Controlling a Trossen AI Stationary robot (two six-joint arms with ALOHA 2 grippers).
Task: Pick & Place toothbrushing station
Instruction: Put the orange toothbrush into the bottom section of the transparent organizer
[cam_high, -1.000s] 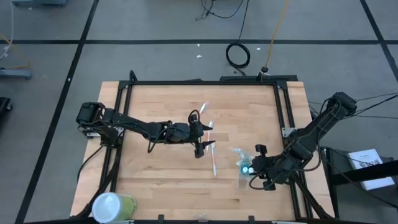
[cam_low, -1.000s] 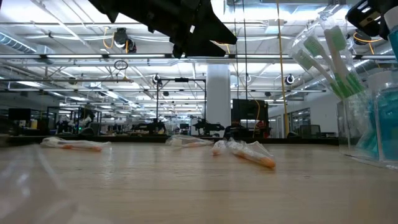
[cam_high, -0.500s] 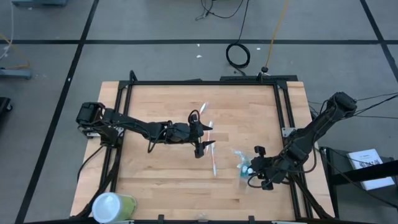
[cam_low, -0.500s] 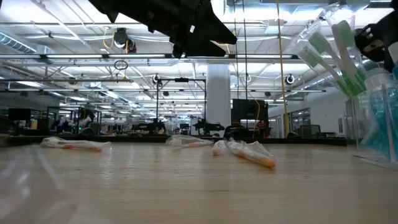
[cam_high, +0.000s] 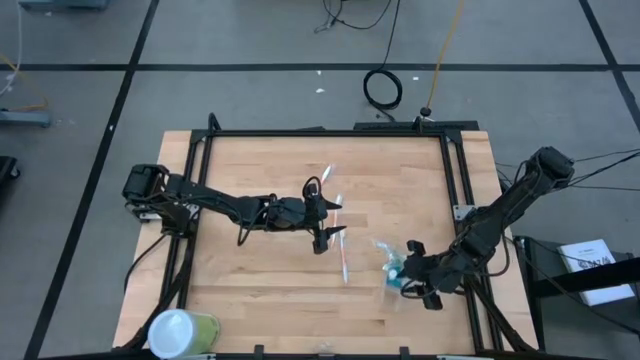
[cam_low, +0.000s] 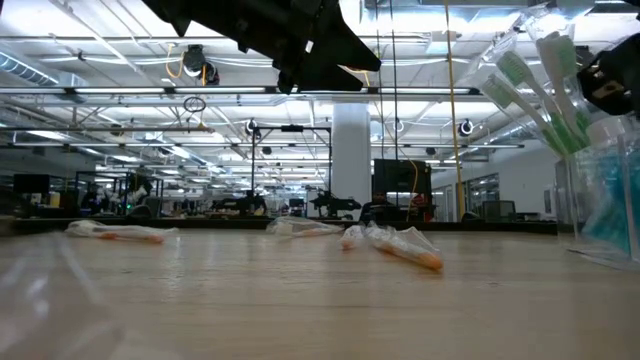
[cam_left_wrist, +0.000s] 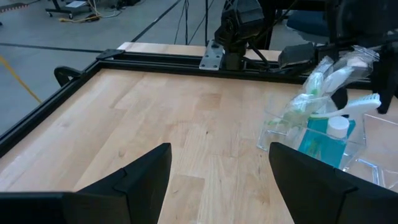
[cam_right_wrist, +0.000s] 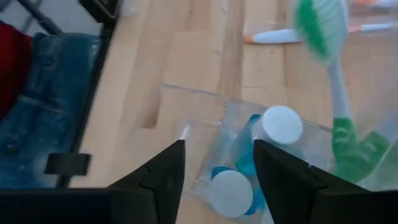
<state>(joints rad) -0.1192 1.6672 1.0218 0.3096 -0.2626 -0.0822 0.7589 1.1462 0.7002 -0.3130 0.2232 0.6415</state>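
Two pincers gape empty: right pincer (cam_high: 409, 279) over the clear holder (cam_high: 391, 278), left pincer (cam_high: 332, 216) mid-bench (cam_high: 240, 280).

Clear holder (cam_low: 600, 215) cropped, perhaps blurred wrapped toothbrushes (cam_low: 405, 245)

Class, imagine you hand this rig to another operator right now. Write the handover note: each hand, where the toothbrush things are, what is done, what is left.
Left hand: open, empty, held above the middle of the table.
Right hand: open, at the clear holder near the table's right edge, holding nothing.
Holder: upright, with green toothbrushes and teal tubes inside.
Loose: wrapped orange toothbrushes lie on the table, one near the middle, another farther off.
Done: some brushes and the tubes are in the holder.
Left: pick up the loose brushes and put them in the holder.
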